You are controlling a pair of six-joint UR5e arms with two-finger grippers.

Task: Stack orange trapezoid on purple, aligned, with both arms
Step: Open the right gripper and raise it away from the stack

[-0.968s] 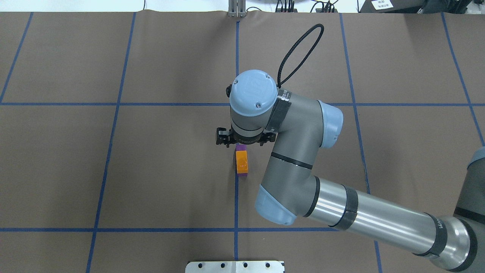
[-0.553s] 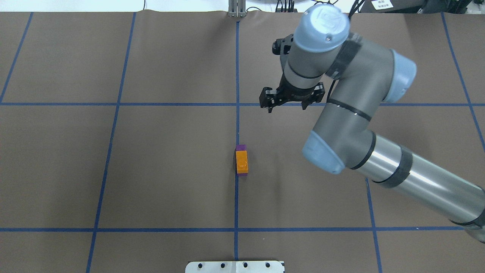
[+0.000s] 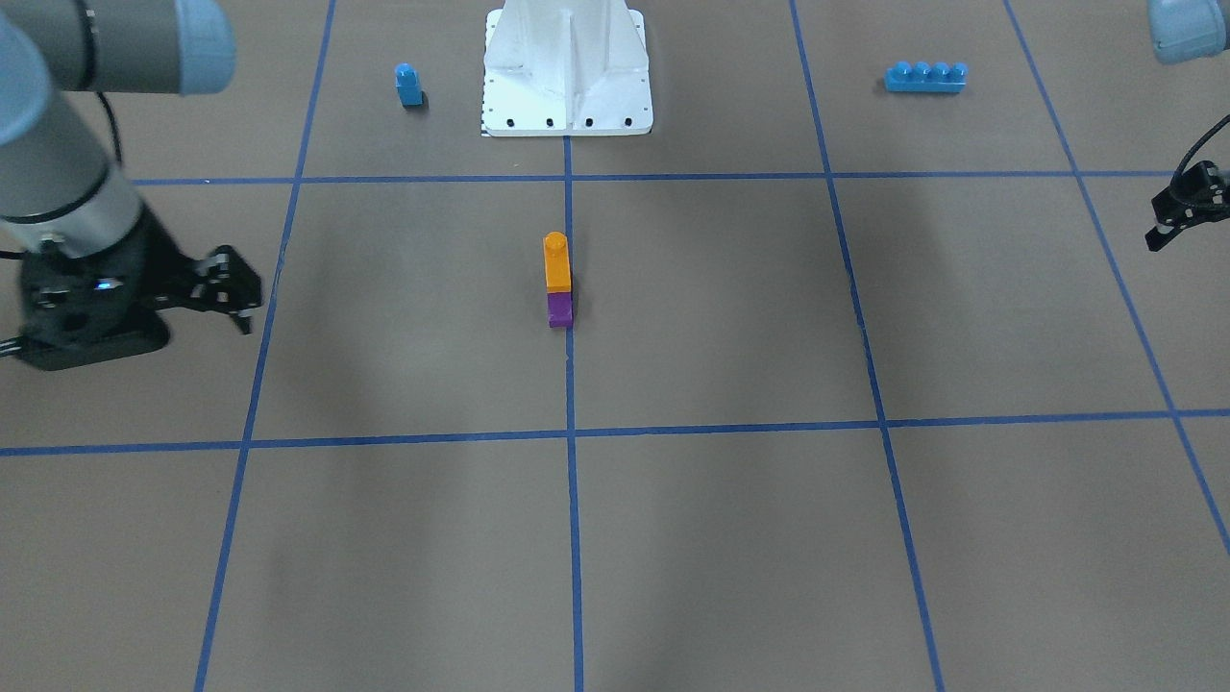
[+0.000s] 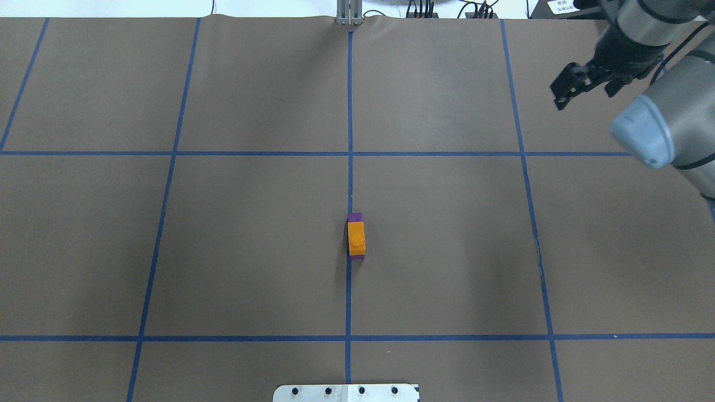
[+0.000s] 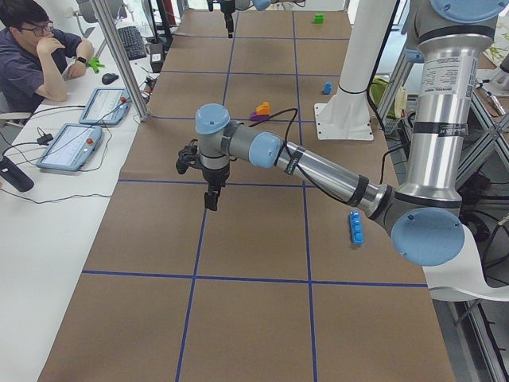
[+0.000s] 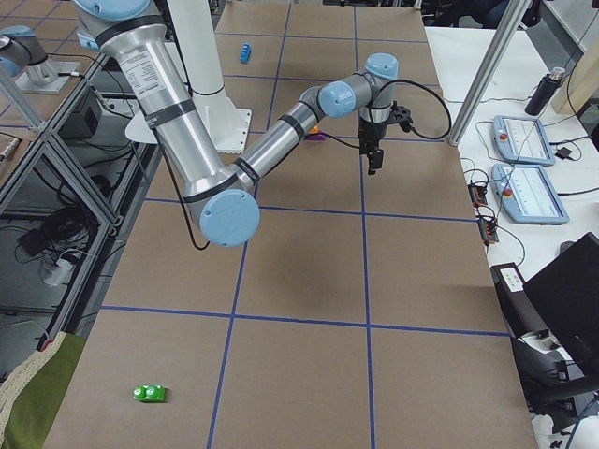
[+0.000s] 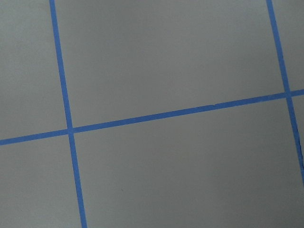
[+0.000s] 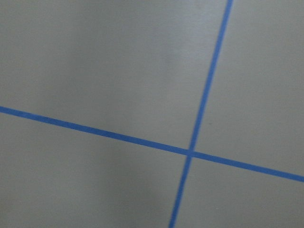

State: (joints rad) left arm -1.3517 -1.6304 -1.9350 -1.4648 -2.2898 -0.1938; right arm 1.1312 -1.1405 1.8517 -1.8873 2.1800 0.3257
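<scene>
The orange trapezoid (image 4: pixel 356 237) sits on the purple (image 4: pixel 355 217) block at the table's centre, on the middle tape line. From the front the orange trapezoid (image 3: pixel 556 264) is stud up on the purple (image 3: pixel 560 310) one, and nothing touches them. My right gripper (image 4: pixel 584 95) hangs open and empty over the far right of the table, seen on the left in the front view. My left gripper (image 3: pixel 1168 226) is partly cut off by the frame edge; its one visible finger is splayed out, open and empty. Both wrist views show only bare mat and tape.
A small blue one-stud block (image 3: pixel 408 85) and a long blue brick (image 3: pixel 924 77) lie either side of the white pedestal base (image 3: pixel 567 86). A green block (image 6: pixel 150 393) lies near the table's right end. A person (image 5: pixel 32 48) sits at a side desk with tablets.
My right arm has lifted away from above the stack and swung out to the far right corner. The orange-on-purple stack has stayed in place.
</scene>
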